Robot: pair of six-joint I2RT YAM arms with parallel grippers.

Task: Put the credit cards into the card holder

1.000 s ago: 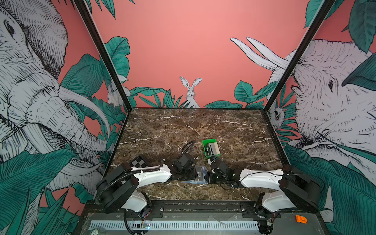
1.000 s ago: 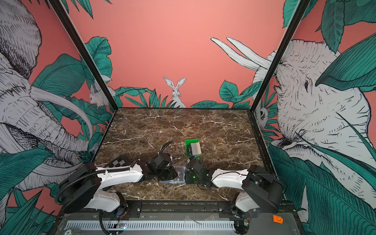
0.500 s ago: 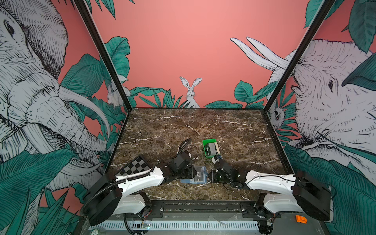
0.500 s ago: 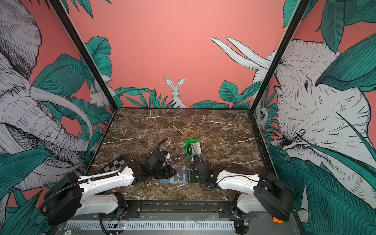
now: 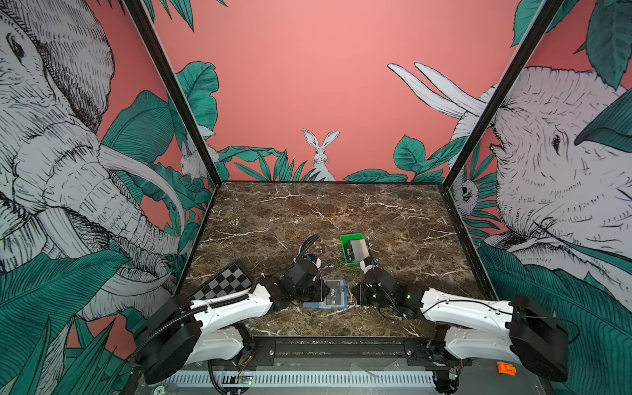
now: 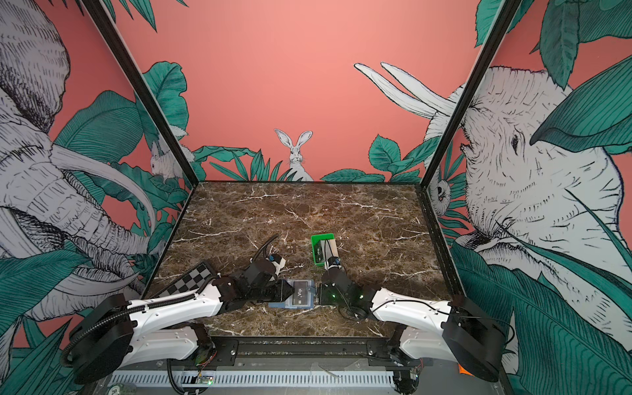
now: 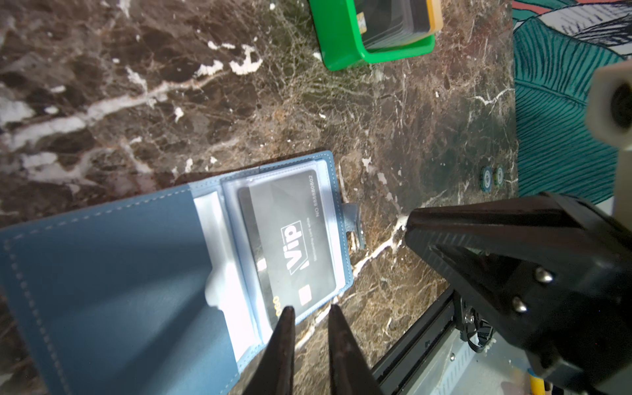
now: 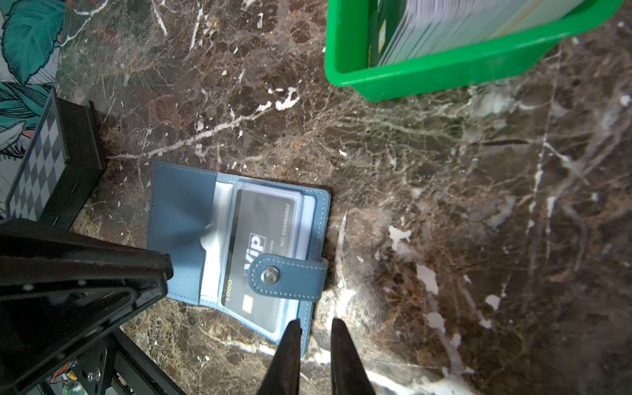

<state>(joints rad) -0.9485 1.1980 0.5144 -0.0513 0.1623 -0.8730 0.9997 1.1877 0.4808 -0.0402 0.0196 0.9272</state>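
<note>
Beyond the right tool (image 8: 316, 328), nearer it than the left tool (image 7: 309, 318), credit cards (image 5: 358, 248) stand in the green tray (image 5: 352, 236); both tools gape narrowly, empty; card holder (image 8: 181, 222) lies open between them

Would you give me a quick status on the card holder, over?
Left jaws, right jaws: barely apart, empty, flanking the card holder. Holder lies open, one black VIP card in its clear pocket. More cards in green tray.

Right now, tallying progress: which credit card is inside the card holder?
The black VIP card, in the blue card holder's clear pocket; the other cards stand stacked in the green tray.
</note>
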